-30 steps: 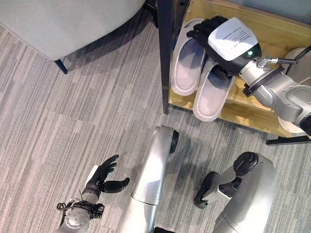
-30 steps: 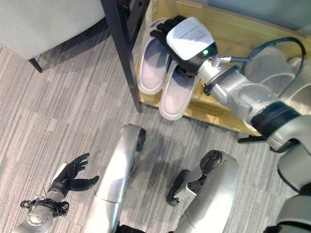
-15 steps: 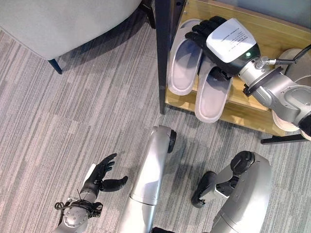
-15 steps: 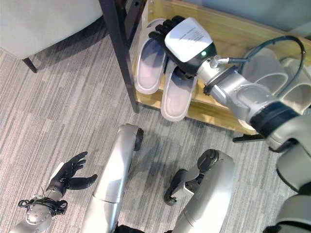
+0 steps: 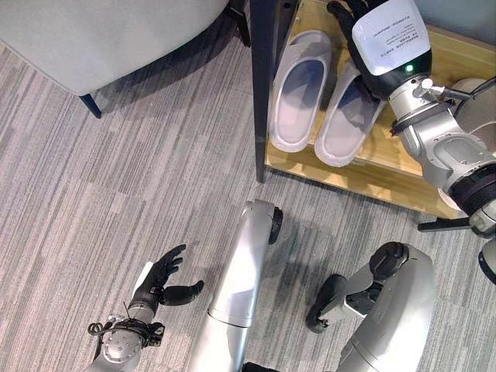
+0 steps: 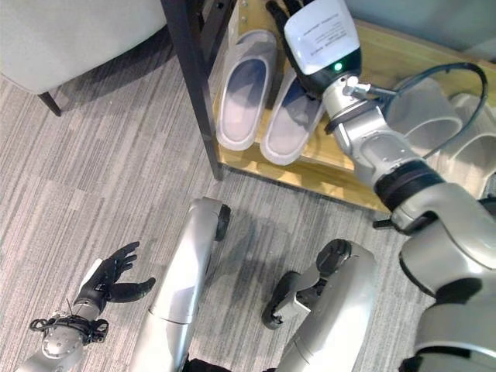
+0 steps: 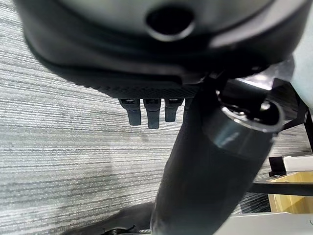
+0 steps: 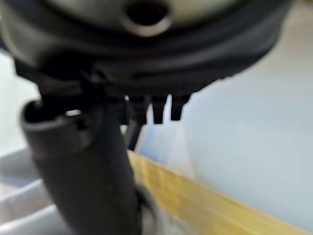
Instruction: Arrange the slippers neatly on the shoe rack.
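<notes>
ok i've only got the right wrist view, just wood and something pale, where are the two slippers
Observer: Both lie side by side on the shoe rack shelf: the left slipper next to the black post, the right slipper beside it, angled slightly.
Operator: is my right hand holding one
Observer: No. The right hand is over the right slipper's toe end with its fingers straight.
Operator: and the left hand
Observer: The left hand is open and holds nothing, low over the grey carpet, well away from the rack.
</notes>
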Available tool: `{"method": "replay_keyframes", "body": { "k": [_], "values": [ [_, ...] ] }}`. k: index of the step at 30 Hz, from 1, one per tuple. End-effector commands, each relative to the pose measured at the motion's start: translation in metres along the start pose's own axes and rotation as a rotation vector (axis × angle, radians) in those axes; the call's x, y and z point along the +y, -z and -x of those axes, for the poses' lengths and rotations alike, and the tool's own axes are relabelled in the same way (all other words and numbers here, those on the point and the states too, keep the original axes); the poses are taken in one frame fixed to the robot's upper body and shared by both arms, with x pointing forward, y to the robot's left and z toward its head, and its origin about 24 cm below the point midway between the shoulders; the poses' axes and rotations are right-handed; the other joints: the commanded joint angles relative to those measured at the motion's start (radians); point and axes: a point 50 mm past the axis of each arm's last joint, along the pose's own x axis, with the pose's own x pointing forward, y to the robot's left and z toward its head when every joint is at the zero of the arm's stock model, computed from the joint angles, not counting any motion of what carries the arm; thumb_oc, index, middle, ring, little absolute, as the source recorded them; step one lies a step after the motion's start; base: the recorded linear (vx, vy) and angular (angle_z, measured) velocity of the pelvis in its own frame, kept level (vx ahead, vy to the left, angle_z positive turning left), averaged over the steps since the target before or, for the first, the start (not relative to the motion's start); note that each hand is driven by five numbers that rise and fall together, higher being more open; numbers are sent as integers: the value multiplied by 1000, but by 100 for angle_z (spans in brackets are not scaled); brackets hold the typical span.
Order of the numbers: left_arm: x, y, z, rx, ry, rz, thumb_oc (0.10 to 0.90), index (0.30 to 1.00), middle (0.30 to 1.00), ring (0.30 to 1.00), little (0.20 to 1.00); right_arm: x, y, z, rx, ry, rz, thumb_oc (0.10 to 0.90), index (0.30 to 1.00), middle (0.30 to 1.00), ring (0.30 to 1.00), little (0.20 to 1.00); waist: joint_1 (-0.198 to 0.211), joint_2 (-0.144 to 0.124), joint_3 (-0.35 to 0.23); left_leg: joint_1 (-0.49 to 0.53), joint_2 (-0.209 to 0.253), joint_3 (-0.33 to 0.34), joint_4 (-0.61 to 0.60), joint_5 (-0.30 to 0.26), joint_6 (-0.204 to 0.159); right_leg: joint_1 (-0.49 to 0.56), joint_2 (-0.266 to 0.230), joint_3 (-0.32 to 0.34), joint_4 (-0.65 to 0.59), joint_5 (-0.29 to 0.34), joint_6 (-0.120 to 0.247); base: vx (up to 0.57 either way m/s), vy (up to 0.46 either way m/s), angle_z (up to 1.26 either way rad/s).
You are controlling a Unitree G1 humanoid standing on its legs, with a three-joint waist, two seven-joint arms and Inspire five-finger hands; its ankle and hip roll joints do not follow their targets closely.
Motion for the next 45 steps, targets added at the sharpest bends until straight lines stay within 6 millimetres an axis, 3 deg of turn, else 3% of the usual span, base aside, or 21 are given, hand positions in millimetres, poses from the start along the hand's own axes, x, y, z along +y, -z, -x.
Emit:
{"method": "replay_keyframes", "body": {
  "k": [1,16,27,45],
  "values": [
    [-16,-11,5,-89,31,50,800,900,900,900,900,-55,25,-23,72,249,-4,800,900,900,900,900,51,58,-32,-11,-36,-14,-77,-88,21,8,-38,44,6,37,-80,0,0,0],
    [-7,-6,12,-57,4,63,800,900,900,900,900,-50,-1,-23,-22,153,-208,800,900,900,900,900,37,35,-32,-11,-26,-14,-82,-87,15,-9,-31,55,3,47,-80,0,0,0],
    [-6,-3,15,-42,-19,76,800,900,900,900,900,-43,-6,-11,-16,141,-286,800,900,900,900,900,21,23,-32,-11,-23,0,-84,-82,16,-20,-28,68,2,53,-78,0,0,0],
    [-9,2,22,-15,-45,114,800,900,900,900,900,-76,-25,14,-115,305,-468,800,900,900,900,900,-5,4,-32,-11,-4,23,-80,-88,32,-48,3,79,-9,63,-72,-9,7,-5]
  ]
}}
